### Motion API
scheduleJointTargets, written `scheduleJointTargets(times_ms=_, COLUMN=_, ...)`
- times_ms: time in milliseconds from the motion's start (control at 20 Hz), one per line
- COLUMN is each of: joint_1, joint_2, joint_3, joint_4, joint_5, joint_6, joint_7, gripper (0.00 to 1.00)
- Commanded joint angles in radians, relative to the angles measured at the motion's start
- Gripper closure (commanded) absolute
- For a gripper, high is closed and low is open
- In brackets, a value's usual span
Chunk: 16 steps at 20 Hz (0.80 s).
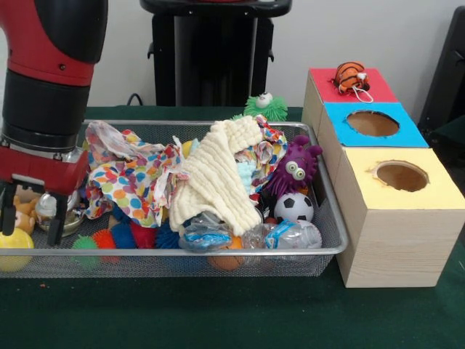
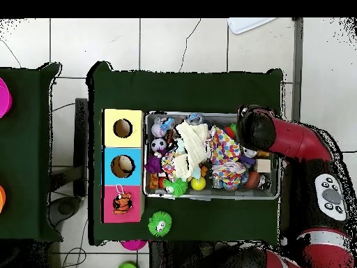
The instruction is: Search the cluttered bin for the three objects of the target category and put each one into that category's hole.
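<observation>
The wire mesh bin [image 1: 218, 251] is heaped with toys and cloths; it also shows in the overhead view [image 2: 209, 198]. My gripper [image 1: 30, 218] hangs over the bin's left end, its fingers [image 1: 54, 227] open and down among the clutter around a shiny item and a tan toy. Three wooden boxes stand right of the bin: red top [image 1: 327, 89], blue top [image 1: 341, 123] and yellow top [image 1: 436, 185], each with a hole. An orange striped toy [image 1: 352, 76] sits on the red box. In the overhead view the arm's black wrist [image 2: 252, 131] hides the gripper.
In the bin lie a cream knitted cloth [image 1: 218, 174], a dotted cloth [image 1: 127, 178], a purple monster [image 1: 294, 169], a soccer ball [image 1: 294, 207], crumpled plastic bottles [image 1: 290, 234], spiky balls [image 1: 109, 238] and a yellow ball [image 1: 13, 247]. A green spiky ball [image 1: 265, 107] sits behind the bin.
</observation>
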Motion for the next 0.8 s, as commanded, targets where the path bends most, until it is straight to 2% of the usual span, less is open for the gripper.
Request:
scheduleJointTargets(times_ms=50, joint_1=-0.016, joint_2=0.044, joint_3=-0.005, joint_4=0.069, joint_5=-0.037, joint_6=0.055, joint_7=0.061, gripper=0.00)
scheduleJointTargets(times_ms=800, joint_1=-0.016, joint_2=0.046, joint_3=-0.052, joint_4=0.058, joint_5=-0.045, joint_6=0.133, joint_7=0.008, gripper=0.00)
